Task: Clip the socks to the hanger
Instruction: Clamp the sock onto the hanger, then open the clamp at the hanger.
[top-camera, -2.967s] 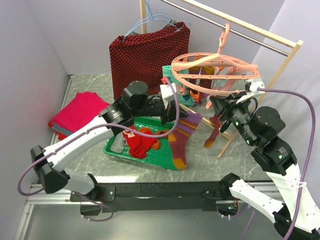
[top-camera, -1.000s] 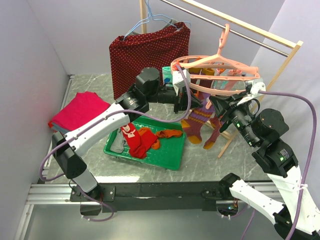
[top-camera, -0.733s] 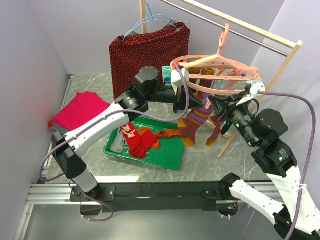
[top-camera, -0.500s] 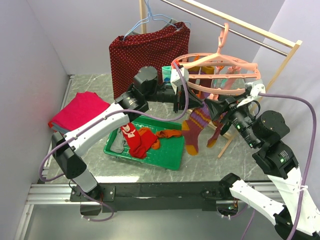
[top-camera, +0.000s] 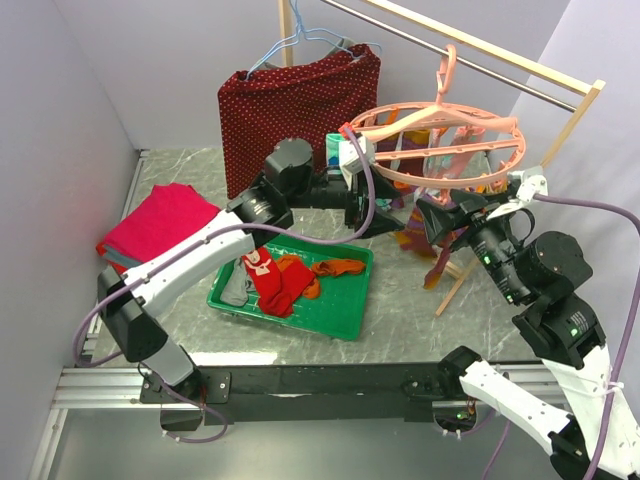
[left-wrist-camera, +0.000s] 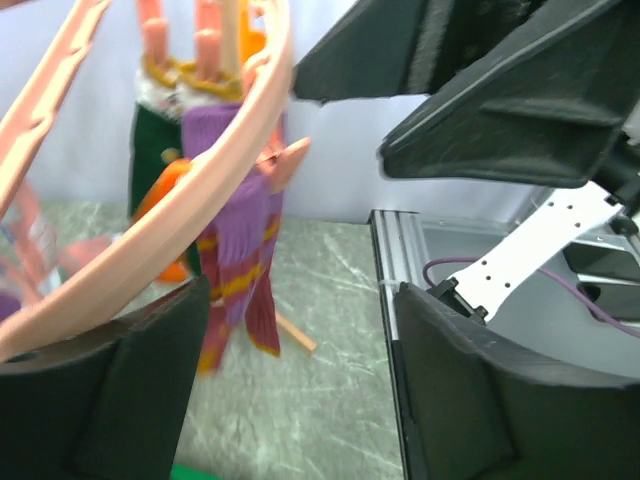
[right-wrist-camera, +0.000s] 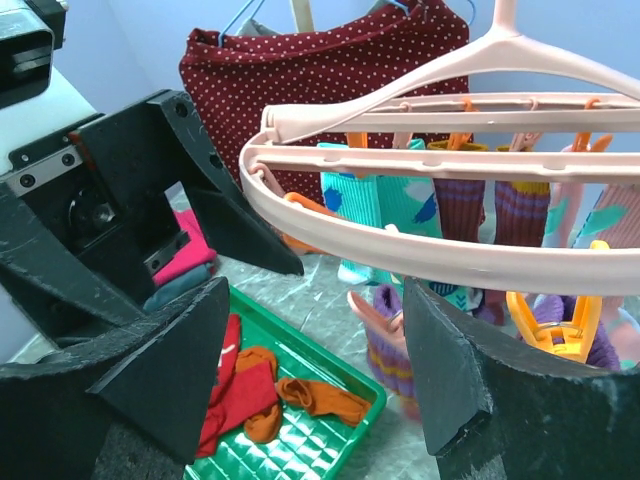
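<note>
The salmon-pink hanger (top-camera: 432, 150) hangs from the metal rod, with several socks clipped round its ring (right-wrist-camera: 400, 252). A purple-orange striped sock (left-wrist-camera: 236, 250) dangles from a pink peg (right-wrist-camera: 366, 312) under the near rim; it also shows in the top view (top-camera: 414, 234). My left gripper (left-wrist-camera: 300, 390) is open just left of the sock, nothing between its fingers. My right gripper (right-wrist-camera: 320, 385) is open too, facing the sock from the right (top-camera: 432, 216). Red (top-camera: 270, 285), orange (top-camera: 336, 268) and grey (top-camera: 235, 291) socks lie in the green tray (top-camera: 345, 318).
A dark-red dotted cloth (top-camera: 295, 105) hangs on a blue wire hanger (top-camera: 300, 42) at the back. A folded pink-red stack (top-camera: 160, 222) lies at the left. The wooden rack's slanted leg (top-camera: 455, 282) stands under the hanger, close to my right arm.
Both grippers went from shut to open. The striped sock left the left gripper and now hangs from the peg, swinging. The hanger ring rocked right and up; the right gripper drew back.
</note>
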